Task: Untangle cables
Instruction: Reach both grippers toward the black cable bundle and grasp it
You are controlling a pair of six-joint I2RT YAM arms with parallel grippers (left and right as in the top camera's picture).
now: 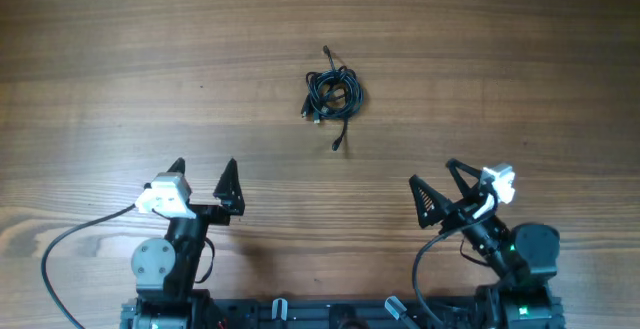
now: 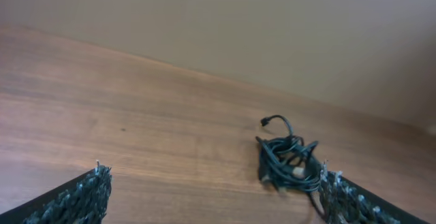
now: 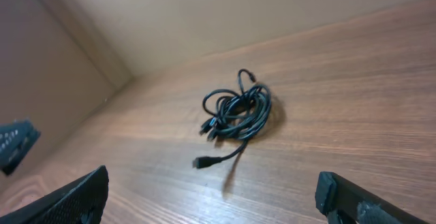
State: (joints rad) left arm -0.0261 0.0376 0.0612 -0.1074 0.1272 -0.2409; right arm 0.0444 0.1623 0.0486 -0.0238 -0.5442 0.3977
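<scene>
Black cables [image 1: 333, 96] are seen overhead, bundled on the wooden table [image 1: 120, 69], well apart from the left gripper [image 1: 205, 166] and right gripper [image 1: 432, 173], both spread wide and empty. In the left wrist view, then the right, the cables [image 2: 289, 161] are shown untouched; untangling is judged not yet begun.

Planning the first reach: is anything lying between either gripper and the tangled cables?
Nothing visible. The cables lie alone on the table, and only bare wood separates them from the left gripper and the right gripper, both open and holding nothing.
</scene>
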